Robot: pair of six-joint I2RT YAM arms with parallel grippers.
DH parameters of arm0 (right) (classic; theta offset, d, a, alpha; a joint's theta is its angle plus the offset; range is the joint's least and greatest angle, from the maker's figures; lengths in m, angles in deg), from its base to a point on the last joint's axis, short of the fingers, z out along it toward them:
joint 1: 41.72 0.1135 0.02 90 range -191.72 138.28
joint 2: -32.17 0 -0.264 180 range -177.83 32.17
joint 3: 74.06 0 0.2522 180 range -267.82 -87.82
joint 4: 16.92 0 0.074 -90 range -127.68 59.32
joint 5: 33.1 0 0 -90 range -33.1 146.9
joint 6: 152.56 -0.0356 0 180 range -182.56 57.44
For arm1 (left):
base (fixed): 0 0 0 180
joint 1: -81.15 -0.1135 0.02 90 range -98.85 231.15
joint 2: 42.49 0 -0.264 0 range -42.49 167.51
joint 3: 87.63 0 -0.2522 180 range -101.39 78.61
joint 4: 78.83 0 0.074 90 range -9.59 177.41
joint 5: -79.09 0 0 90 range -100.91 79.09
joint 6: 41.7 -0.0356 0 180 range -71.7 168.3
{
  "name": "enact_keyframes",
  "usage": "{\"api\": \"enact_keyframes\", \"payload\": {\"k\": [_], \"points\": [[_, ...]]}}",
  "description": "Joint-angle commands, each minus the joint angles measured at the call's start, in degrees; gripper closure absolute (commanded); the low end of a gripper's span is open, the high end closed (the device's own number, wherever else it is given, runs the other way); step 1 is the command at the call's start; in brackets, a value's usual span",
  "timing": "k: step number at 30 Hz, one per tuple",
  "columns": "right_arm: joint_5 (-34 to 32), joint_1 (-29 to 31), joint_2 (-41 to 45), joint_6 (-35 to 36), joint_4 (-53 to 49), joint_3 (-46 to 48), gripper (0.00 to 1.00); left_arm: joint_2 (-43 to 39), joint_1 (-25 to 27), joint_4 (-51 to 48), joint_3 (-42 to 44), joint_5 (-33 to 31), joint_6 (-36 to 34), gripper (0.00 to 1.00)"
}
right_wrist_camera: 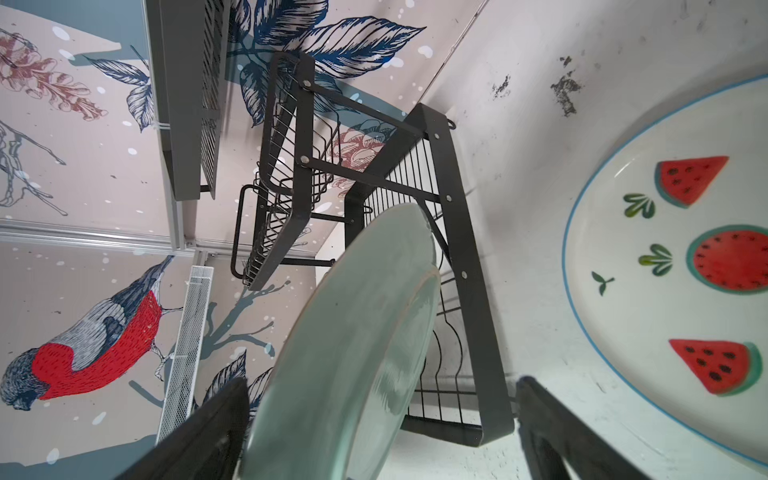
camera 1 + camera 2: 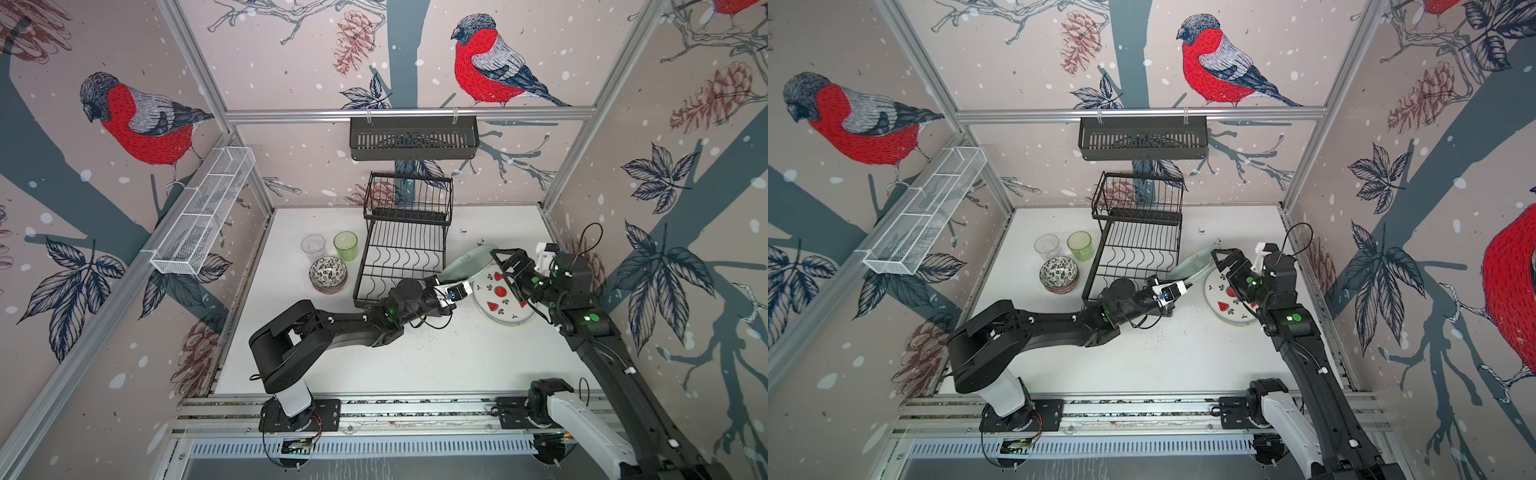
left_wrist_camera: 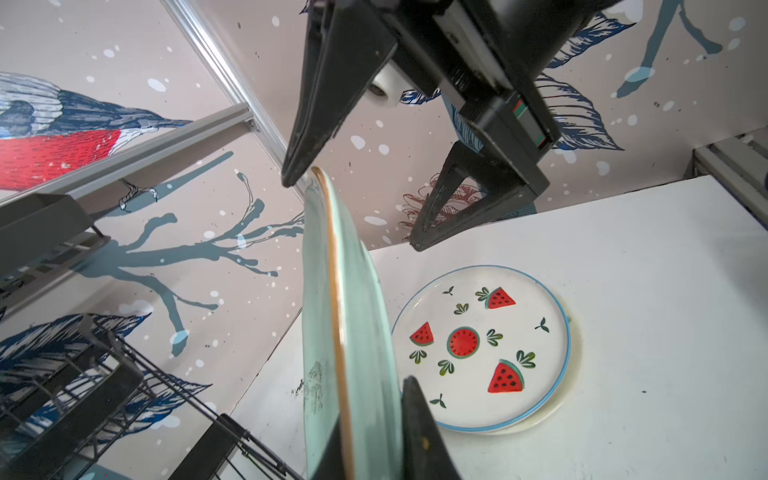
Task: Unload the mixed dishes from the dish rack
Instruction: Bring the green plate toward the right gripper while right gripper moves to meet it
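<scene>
While the left gripper (image 3: pixel 370 415) clamps the green plate (image 1: pixel 353 332), the right gripper (image 3: pixel 351 212) gapes.

**Colours on the table**

Right of centre in a top view: pale green plate (image 2: pixel 465 262), thin brown rim. Below it is the watermelon plate (image 2: pixel 505 307) — white, blue edge, red slices, green leaves. Left of centre: black-and-white floral bowls (image 2: pixel 328 269), green tumbler (image 2: pixel 345 245), clear tumbler (image 2: pixel 313 247). Centre: black rack (image 2: pixel 407 220).

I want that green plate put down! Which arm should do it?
Left. The left tool grips the pale green round plate beside the white watermelon plate; the right tool stands open.
</scene>
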Motion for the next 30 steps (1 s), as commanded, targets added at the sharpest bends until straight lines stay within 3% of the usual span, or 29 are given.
{"api": "enact_keyframes", "payload": {"k": [1,10,23,30], "points": [[-0.54,0.28,0.04,-0.58,2.04,0.05,0.01,0.38,0.29,9.37,-1.11,3.48,-2.42,1.0],[0.55,0.88,-0.39,-1.86,4.56,1.68,0.06,1.93,0.71,6.62,-4.65,4.11,-7.88,1.0],[-0.63,2.35,-1.82,-0.5,4.14,0.62,0.42,1.71,0.71,6.07,-4.79,3.93,-9.77,1.0],[1.23,2.54,-3.22,-0.78,5.41,0.66,0.46,2.26,0.92,6.91,-4.58,3.95,-10.27,1.0]]}}
